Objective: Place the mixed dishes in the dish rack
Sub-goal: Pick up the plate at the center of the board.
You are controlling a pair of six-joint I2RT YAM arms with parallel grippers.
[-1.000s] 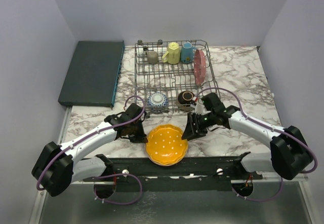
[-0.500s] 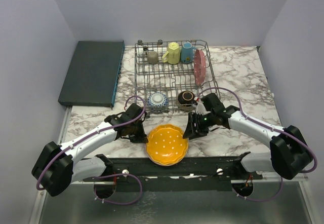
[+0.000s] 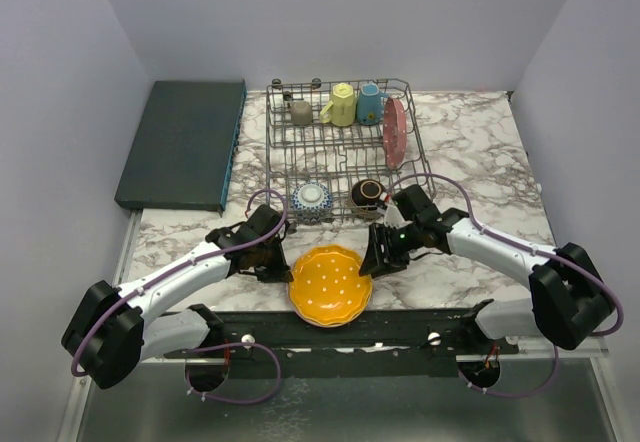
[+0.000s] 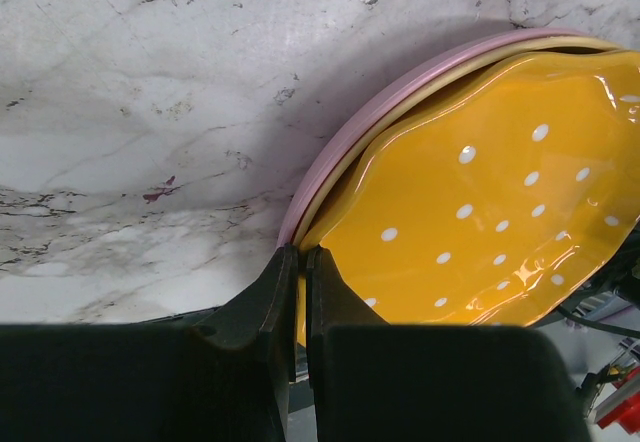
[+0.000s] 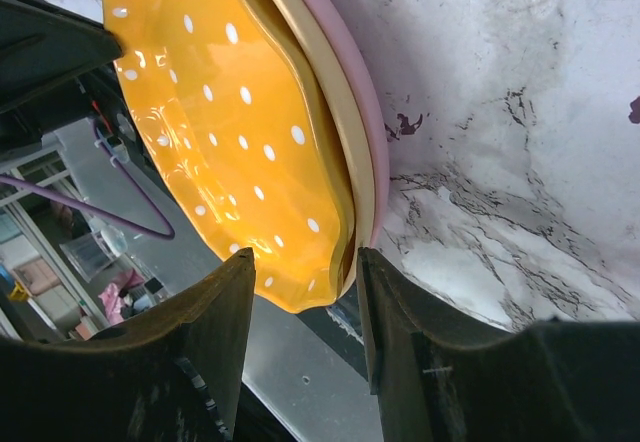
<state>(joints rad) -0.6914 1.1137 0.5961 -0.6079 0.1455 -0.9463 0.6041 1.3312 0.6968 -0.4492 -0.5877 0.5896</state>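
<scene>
Plates in a stack at the front of the table, a gripper on each side

I see the orange plate on top of a tan plate and a pink plate, just in front of the dish rack; my left gripper has its jaws almost closed on the orange plate's left rim, a thin pinch, I think; my right gripper is about half open, a finger on each side of the right rim, not squeezing; the plate looks hard, shiny and slippery, not heavy, and it would break if dropped; I would hold it by the rim, deep enough not to slip.
</scene>
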